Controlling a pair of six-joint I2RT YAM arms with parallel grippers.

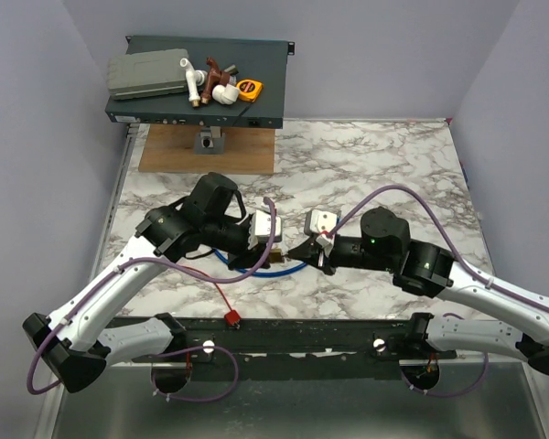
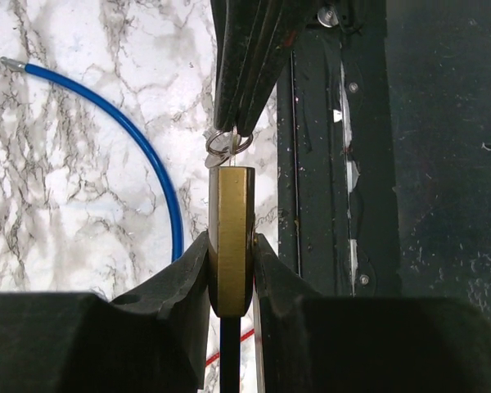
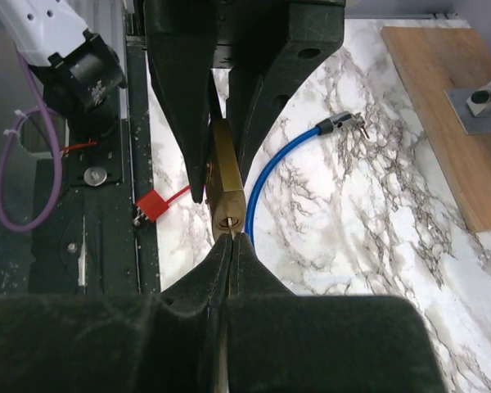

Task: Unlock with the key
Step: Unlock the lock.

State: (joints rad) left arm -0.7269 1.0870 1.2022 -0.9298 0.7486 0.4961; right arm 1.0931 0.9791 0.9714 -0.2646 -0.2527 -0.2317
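My left gripper [image 2: 231, 255] is shut on the brass padlock [image 2: 231, 221], pinching its flat sides and holding it above the marble with the keyhole end toward the right arm. My right gripper [image 3: 231, 244] is shut on the key [image 3: 231, 232]; its thin silver blade sits in the padlock's [image 3: 227, 184] keyhole. In the left wrist view a small key ring [image 2: 227, 146] shows at the right gripper's fingertips [image 2: 244, 90]. A red block [image 1: 230, 317] lies at the table's front edge on its red cord. From above, both grippers meet near the padlock [image 1: 276, 262].
The blue cable lock [image 1: 296, 272] curves across the marble under the padlock, its metal end showing [image 3: 342, 123]. A wooden board [image 1: 206, 151] with a metal fitting and a dark rack unit [image 1: 197, 110] carrying clutter stand at the back left. A black rail [image 1: 284, 334] runs along the near edge.
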